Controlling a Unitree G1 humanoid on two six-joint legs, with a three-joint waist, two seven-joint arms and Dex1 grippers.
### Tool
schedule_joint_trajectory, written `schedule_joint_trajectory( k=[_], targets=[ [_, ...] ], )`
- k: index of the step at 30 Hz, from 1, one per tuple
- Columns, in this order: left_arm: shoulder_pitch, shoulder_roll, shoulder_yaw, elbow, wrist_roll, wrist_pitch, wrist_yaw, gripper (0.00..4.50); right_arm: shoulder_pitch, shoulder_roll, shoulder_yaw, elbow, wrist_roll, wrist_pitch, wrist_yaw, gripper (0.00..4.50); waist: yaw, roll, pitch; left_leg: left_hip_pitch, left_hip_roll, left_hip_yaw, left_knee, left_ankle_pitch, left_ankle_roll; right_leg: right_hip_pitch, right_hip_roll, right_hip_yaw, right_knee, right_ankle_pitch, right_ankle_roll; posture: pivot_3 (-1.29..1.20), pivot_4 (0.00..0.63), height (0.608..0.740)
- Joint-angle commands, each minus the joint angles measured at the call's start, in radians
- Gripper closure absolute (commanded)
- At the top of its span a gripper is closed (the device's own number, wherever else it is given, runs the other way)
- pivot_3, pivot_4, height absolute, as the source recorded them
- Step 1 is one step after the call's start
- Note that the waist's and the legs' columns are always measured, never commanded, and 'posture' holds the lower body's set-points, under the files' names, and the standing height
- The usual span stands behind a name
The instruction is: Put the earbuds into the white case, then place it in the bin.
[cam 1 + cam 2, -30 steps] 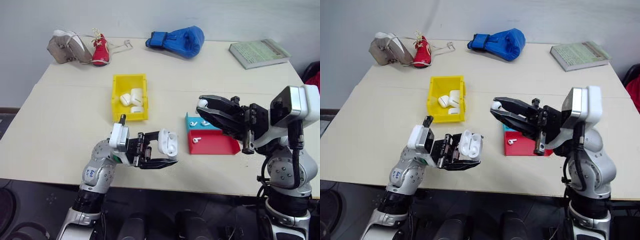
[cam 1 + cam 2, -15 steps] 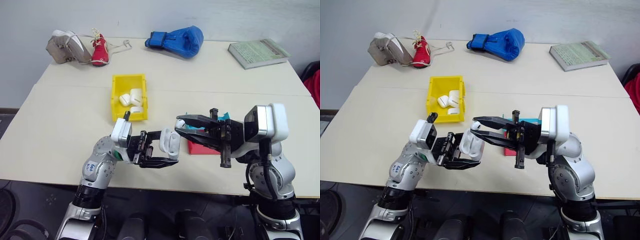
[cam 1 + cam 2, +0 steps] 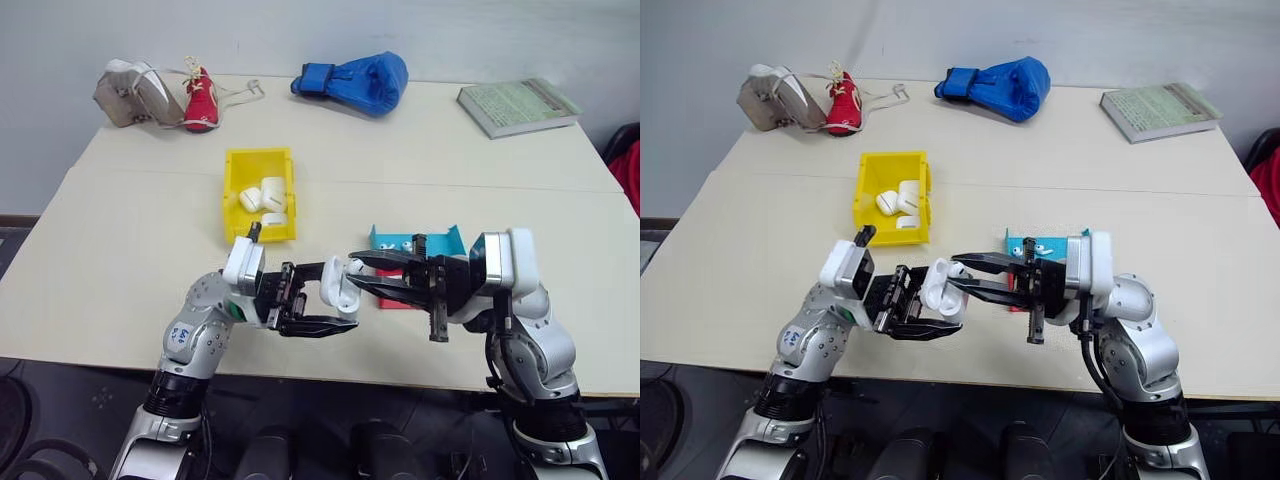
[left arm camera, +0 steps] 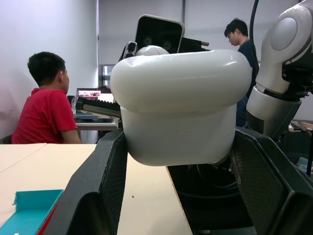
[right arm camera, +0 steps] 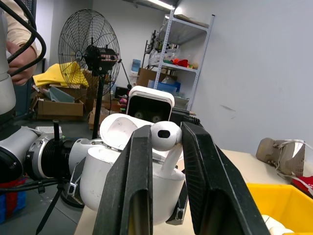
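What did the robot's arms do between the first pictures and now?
The right gripper, pinching a tiny white earbud, swung from above the red and blue trays across and down to the open glossy white case. The left gripper kept holding that case in place. Nothing was let go.

The bin (image 3: pixel 259 194) sits mid-table with cases (image 3: pixel 266 195) inside. Right of it lie two trays (image 3: pixel 440 243). Behind, shoes (image 3: pixel 160 93), a boxing glove (image 3: pixel 358 81) and a book (image 3: pixel 518 105).
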Motion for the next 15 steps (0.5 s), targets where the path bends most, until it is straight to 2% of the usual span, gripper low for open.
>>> schedule_joint_trajectory(
  k=[1, 9, 13, 15],
  targets=[
    [0.000, -0.005, 0.006, -0.045, -0.008, -0.013, 0.004, 1.77, 0.015, -0.022, 0.010, 0.007, -0.021, -0.025, 0.016, 4.06, 0.000, 0.000, 0.000, 0.000, 0.000, 0.000, 0.000, 0.000, 0.000, 0.000, 0.000, 0.000, 0.000, 0.000, 0.000, 0.00, 0.150, 0.740],
    [-0.015, -0.003, 0.007, -0.033, 0.006, -0.021, -0.005, 1.77, 0.002, -0.050, 0.035, 0.018, -0.030, -0.017, 0.014, 4.06, 0.000, 0.000, 0.000, 0.000, 0.000, 0.000, 0.000, 0.000, 0.000, 0.000, 0.000, 0.000, 0.000, 0.000, 0.000, 0.00, 0.150, 0.740],
    [-0.025, -0.003, 0.009, -0.028, 0.012, -0.023, -0.010, 1.77, -0.020, -0.066, 0.043, 0.002, 0.024, 0.065, -0.002, 4.06, 0.000, 0.000, 0.000, 0.000, 0.000, 0.000, 0.000, 0.000, 0.000, 0.000, 0.000, 0.000, 0.000, 0.000, 0.000, 0.00, 0.150, 0.740],
    [-0.028, -0.003, 0.010, -0.025, 0.013, -0.024, -0.011, 1.77, -0.037, -0.056, 0.032, 0.004, 0.022, 0.043, -0.004, 3.34, 0.000, 0.000, 0.000, 0.000, 0.000, 0.000, 0.000, 0.000, 0.000, 0.000, 0.000, 0.000, 0.000, 0.000, 0.000, 0.00, 0.150, 0.740]
  ],
)
